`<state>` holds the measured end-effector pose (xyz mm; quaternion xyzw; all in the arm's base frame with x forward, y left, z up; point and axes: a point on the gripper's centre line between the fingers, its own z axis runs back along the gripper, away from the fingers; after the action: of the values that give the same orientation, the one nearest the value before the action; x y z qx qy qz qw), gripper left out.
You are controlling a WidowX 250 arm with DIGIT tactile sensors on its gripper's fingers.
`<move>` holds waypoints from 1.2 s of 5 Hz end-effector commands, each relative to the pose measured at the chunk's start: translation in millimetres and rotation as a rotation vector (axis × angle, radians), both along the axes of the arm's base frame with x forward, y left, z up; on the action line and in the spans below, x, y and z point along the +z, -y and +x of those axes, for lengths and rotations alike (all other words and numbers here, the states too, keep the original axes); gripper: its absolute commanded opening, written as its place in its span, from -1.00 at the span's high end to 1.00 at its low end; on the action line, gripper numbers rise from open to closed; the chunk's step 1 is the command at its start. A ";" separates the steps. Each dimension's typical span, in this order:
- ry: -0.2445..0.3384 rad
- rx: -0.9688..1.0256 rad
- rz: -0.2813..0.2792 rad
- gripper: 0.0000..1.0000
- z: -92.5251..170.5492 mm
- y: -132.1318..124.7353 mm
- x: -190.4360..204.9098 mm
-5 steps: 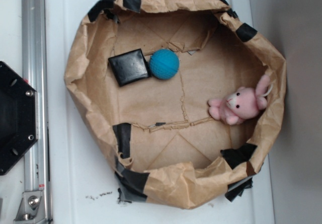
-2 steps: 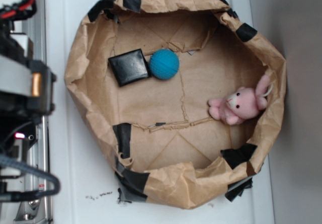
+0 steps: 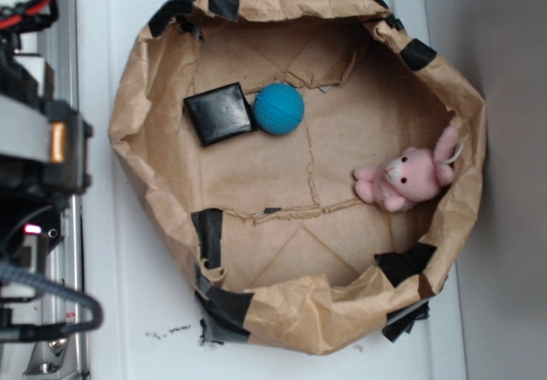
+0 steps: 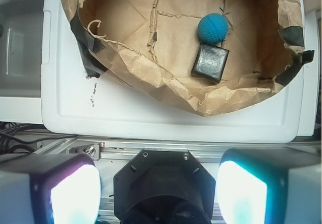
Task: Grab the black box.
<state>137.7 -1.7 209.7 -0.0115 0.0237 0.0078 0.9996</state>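
Observation:
The black box (image 3: 220, 114) lies flat on the floor of a brown paper basin (image 3: 141, 81), at its upper left, touching the blue ball (image 3: 279, 108) to its right. In the wrist view the box (image 4: 210, 63) sits just below the ball (image 4: 212, 28), far ahead of my gripper (image 4: 158, 194). The gripper is open and empty, its two fingers (image 4: 75, 196) wide apart. It hangs outside the basin, over the black hexagonal plate (image 4: 166, 178). In the exterior view only my arm (image 3: 38, 149) shows, at the left edge.
A pink plush bunny (image 3: 406, 178) lies at the basin's right side. The basin's crumpled walls carry black tape patches (image 3: 208, 235). It stands on a white tray (image 3: 137, 312). An aluminium rail (image 4: 166, 147) runs between the tray and the hexagonal plate.
My arm has come into the exterior view at the left edge and now covers the hexagonal plate. The box, ball and bunny have not moved.

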 end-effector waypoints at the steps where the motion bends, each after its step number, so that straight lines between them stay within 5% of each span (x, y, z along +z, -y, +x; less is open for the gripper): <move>1: 0.085 0.252 -0.031 -1.00 65.2 -35.3 -35.7; 4: -0.049 0.348 0.111 -1.00 89.6 -51.8 -135.4; 5: -0.080 0.385 0.182 -1.00 87.6 -74.5 -160.0; 6: -0.053 0.336 0.166 -1.00 81.4 -83.6 -161.3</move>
<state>217.9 71.8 35.0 0.0658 0.0771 0.1709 0.9801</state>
